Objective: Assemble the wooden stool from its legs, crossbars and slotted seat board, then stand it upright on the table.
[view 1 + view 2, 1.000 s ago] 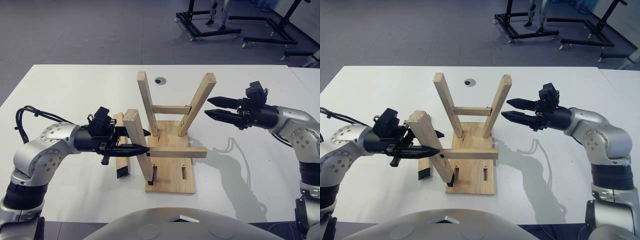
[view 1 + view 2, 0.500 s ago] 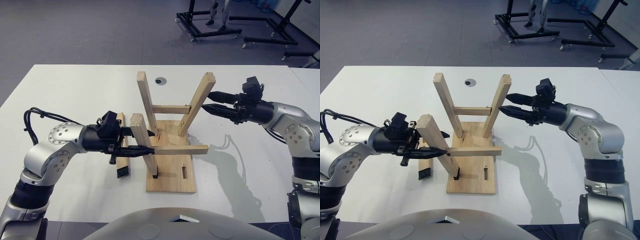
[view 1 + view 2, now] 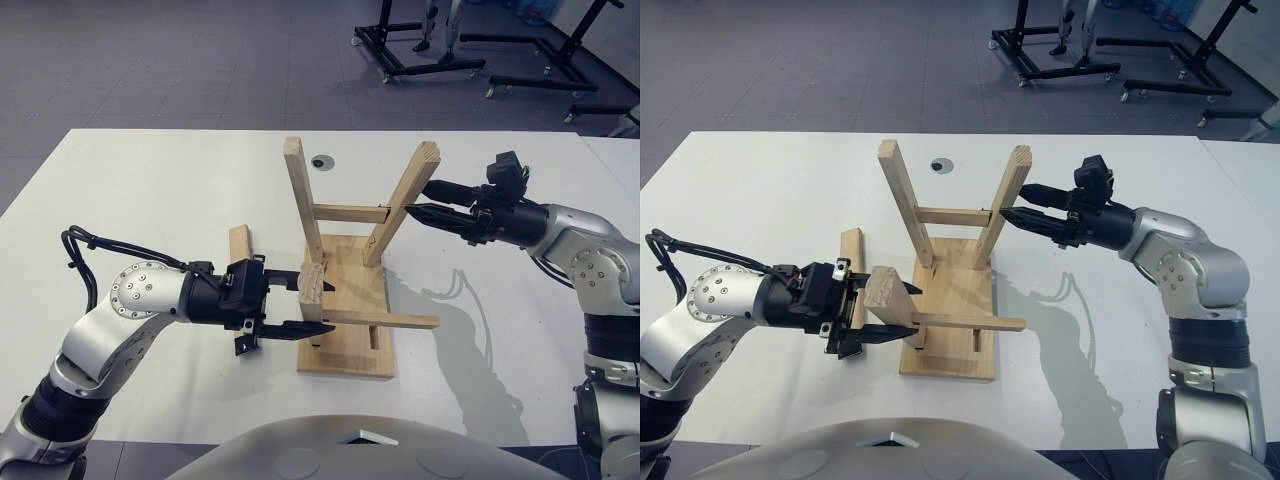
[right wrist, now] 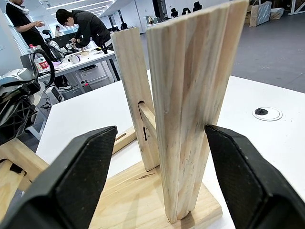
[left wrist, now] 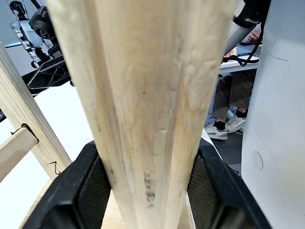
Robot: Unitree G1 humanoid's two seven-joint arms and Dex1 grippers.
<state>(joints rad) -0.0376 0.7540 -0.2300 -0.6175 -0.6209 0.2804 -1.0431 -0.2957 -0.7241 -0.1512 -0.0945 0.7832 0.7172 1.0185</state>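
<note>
- A white table (image 3: pixel 150 180) carried a part-built stool, upside down. The step in hand looked to be fitting a third leg into the seat.
- The slotted seat board (image 3: pixel 345 350) lay flat on the table, under and just beyond the tips of the left gripper (image 3: pixel 305 305).
- Two far legs stood in the board's far slots, the left far leg (image 3: pixel 305 200) and the right far leg (image 3: pixel 405 200), joined by a far crossbar (image 3: pixel 350 212).
- The right gripper (image 3: pixel 420 198) was spread, one finger on each side of the right far leg near its top. It seemed set to steady the leg, and in the right wrist view a gap showed beside at least one pad.
- The third leg (image 3: pixel 313 290) was pinched between both pads of the left gripper and leaned over. Its foot was at the board's near left slot; whether it had entered could not be told.
- A side crossbar (image 3: pixel 385 320) ran from that leg away from the left gripper, across the board, its free end past the board's edge.
- A spare leg (image 3: pixel 240 250) lay flat beneath the left gripper, to the left of the board.
- The next move probably called for righting the third leg and pressing it straight down into its slot.
</note>
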